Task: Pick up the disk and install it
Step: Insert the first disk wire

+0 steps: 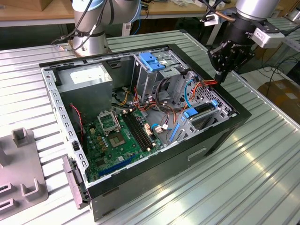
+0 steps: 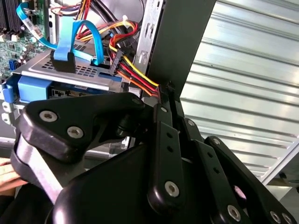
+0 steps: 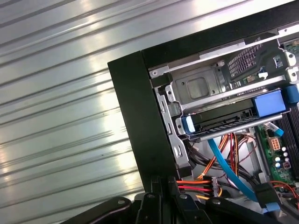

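Observation:
The disk point(image 1: 202, 109) lies in the lower drive cage at the corner of the open computer case point(image 1: 220, 136) on the exterior view's right. Its dark edge point(image 3: 224, 122) sits in the bay between bright blue carrier tabs, and one blue tab point(image 2: 35, 88) appears in the second wrist view. My gripper point(image 1: 219, 78) hangs just above and outside that corner of the case, apart from the disk. Its fingers are closed on the red, yellow and orange power cables point(image 2: 135, 72).
A blue data cable point(image 3: 226, 163) and a wire bundle cross the space beside the cage. A blue latch point(image 1: 151, 61) tops the upper drive cage. The motherboard point(image 1: 119, 136) and power supply point(image 1: 86, 79) fill the case. A grey fixture point(image 1: 21, 164) stands on the ribbed table point(image 1: 262, 178).

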Motion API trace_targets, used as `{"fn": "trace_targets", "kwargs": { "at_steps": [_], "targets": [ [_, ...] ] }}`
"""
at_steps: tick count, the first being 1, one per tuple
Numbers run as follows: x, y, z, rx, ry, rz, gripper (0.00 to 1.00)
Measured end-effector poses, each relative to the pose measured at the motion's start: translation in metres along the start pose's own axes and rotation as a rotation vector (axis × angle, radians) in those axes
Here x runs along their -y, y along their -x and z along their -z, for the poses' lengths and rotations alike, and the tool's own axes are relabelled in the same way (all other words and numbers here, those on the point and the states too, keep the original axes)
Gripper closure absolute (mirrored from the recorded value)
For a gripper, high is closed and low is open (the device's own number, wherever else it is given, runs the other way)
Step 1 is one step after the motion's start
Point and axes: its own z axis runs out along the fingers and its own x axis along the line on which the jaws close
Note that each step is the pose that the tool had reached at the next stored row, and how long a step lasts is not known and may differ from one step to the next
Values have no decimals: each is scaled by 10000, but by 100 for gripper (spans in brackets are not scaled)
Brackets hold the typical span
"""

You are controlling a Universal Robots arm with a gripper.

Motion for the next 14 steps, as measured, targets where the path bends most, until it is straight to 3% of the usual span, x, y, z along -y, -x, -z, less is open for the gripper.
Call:
{"fn": "trace_targets", "kwargs": {
  "at_steps": [8,14],
  "targets": [
    [-1,4,6,16,57,-633,84],
    [-46,146,11,17,59,-666,84]
  ]
}}
